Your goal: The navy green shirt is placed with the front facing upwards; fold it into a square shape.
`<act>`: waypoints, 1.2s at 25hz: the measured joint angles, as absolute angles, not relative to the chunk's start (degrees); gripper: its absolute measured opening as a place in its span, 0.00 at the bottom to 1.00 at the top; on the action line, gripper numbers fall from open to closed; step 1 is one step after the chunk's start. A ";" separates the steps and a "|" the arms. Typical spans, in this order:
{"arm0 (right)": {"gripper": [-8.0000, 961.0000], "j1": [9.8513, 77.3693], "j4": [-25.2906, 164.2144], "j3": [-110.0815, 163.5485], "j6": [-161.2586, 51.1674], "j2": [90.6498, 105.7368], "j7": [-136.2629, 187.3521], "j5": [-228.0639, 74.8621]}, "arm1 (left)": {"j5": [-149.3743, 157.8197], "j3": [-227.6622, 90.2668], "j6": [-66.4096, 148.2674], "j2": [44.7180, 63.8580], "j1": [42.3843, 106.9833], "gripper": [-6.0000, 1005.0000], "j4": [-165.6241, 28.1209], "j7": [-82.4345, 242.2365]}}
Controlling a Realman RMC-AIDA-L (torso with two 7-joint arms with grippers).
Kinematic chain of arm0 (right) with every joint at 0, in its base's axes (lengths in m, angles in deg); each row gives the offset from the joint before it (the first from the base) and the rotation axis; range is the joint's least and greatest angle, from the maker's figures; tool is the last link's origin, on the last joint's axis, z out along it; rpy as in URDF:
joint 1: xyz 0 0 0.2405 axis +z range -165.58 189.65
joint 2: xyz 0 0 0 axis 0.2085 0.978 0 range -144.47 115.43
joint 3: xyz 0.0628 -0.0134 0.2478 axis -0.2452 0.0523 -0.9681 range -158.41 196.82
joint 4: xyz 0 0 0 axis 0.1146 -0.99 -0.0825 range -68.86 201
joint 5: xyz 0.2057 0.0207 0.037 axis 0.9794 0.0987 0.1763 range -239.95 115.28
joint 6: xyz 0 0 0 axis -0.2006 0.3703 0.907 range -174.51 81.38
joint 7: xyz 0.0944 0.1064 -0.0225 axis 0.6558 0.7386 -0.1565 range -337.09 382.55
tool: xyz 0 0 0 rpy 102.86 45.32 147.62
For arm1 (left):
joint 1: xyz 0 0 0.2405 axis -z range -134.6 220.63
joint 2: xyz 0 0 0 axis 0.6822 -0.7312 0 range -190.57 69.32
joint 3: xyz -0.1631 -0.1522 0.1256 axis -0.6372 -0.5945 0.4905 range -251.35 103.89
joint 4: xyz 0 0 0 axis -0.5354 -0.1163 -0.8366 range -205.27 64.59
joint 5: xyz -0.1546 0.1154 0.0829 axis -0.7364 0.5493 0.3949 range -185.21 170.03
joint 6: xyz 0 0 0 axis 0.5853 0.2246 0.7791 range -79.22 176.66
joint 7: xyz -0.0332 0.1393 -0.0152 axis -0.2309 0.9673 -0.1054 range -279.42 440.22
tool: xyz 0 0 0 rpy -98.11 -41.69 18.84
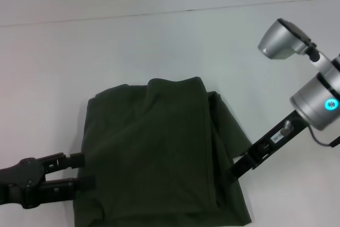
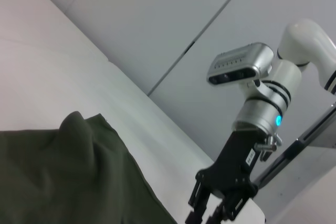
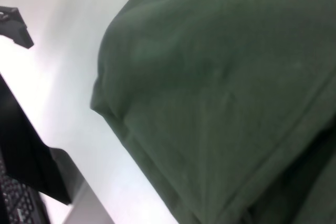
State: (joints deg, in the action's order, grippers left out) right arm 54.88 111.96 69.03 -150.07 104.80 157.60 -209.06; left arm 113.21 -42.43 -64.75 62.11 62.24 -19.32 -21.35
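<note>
Already the large dark olive-green cotton shirt (image 1: 159,152) lay on the white table (image 1: 48,67) as a rough, lumpy block, plain side up, no lettering showing — folded partway, I judged, but not yet square. My left gripper (image 1: 79,171) sat at its left edge, fingers apart with the hem just beside them, holding nothing. My right gripper (image 1: 236,168) moved at the right edge — whether it pinched cloth I could not tell. Next called for flattening the bulging top layer and squaring the corners.
</note>
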 joint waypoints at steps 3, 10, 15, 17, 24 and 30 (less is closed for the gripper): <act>0.40 54.99 109.39 69.18 -149.00 104.86 156.91 -206.98 | 112.86 -43.01 -64.81 62.05 62.05 0.90 -19.33 -21.28; 0.40 55.01 105.48 69.79 -147.17 104.94 155.84 -205.49 | 112.65 -44.20 -64.97 61.95 62.01 0.90 -19.37 -21.04; 0.40 55.01 104.00 71.92 -145.91 104.99 155.82 -205.48 | 112.56 -44.72 -65.02 61.96 62.23 0.90 -19.37 -21.17; 0.40 55.01 103.50 72.03 -145.68 105.01 155.82 -205.44 | 112.51 -44.85 -65.05 61.98 62.29 0.90 -19.37 -21.17; 0.40 55.28 102.83 72.22 -145.20 105.01 155.74 -204.10 | 112.35 -44.90 -64.68 61.72 62.35 0.90 -20.92 -20.88; 0.40 55.66 101.68 72.58 -143.97 105.01 155.62 -203.83 | 111.64 -44.91 -64.70 61.29 62.44 0.90 -21.74 -20.85</act>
